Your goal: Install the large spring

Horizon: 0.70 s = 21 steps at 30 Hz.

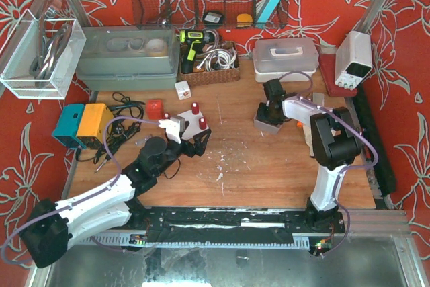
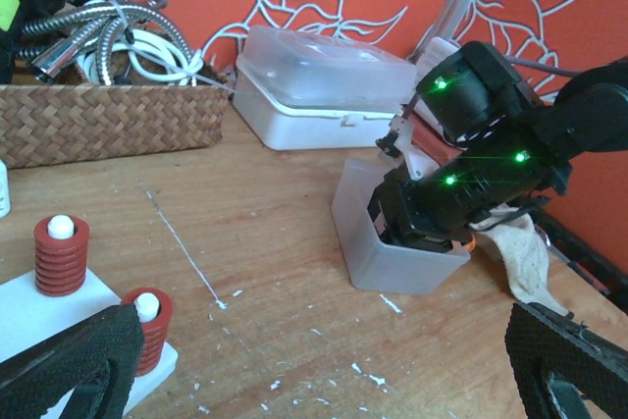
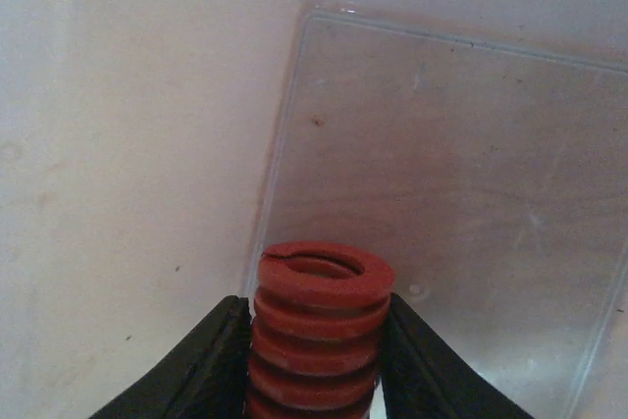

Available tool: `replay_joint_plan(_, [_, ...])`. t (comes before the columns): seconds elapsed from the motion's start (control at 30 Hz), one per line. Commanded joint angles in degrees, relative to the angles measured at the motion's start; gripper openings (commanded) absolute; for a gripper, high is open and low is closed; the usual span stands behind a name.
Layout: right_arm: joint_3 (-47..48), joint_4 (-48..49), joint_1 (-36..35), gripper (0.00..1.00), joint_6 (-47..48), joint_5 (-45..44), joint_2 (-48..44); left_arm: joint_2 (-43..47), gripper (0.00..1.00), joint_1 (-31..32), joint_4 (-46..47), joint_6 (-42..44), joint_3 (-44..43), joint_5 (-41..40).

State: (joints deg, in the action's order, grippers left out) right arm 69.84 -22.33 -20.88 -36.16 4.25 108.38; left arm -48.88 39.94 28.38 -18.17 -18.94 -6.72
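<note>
Counter [image 1: 255, 166]: wooden and scuffed. A translucent bin [image 2: 392, 267] stands on it in front of my right arm. My right pincer [image 3: 319, 340] is down inside that bin, clenched on the large spring [image 3: 322, 287], with pads against its coils on both sides. Its long axis runs across my fingers. The white peg fixture [image 2: 25, 316] lies well to the left, just beside my left pincer [image 2: 319, 365], which gapes released and empty. Judgement: lift clear, then carry leftward.
</note>
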Motion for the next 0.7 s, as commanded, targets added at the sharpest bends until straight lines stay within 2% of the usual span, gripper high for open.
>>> replay_joint_plan(0.0, [2.2, -4.6, 0.1, 0.38, 2.3, -3.2, 2.5, 1.4, 1.00, 0.6, 1.0, 0.7, 0.5, -1.6])
replay_joint_plan(0.27, [3.9, -7.5, 0.1, 0.35, 5.4, -8.1, 4.5, 0.2, 1.00, 0.7, 0.6, 1.1, 0.1, -2.4])
replay_joint_plan(0.4, [6.0, -10.7, 0.1, 0.38, 7.1, -10.5, 5.8, 0.1, 1.00, 0.7, 0.7, 1.0, 0.1, -2.4])
replay_joint_plan(0.67, [6.3, -9.8, 0.1, 0.37, 9.8, -9.5, 6.1, 0.8, 1.00, 0.7, 0.4, 1.0, 0.1, -2.9])
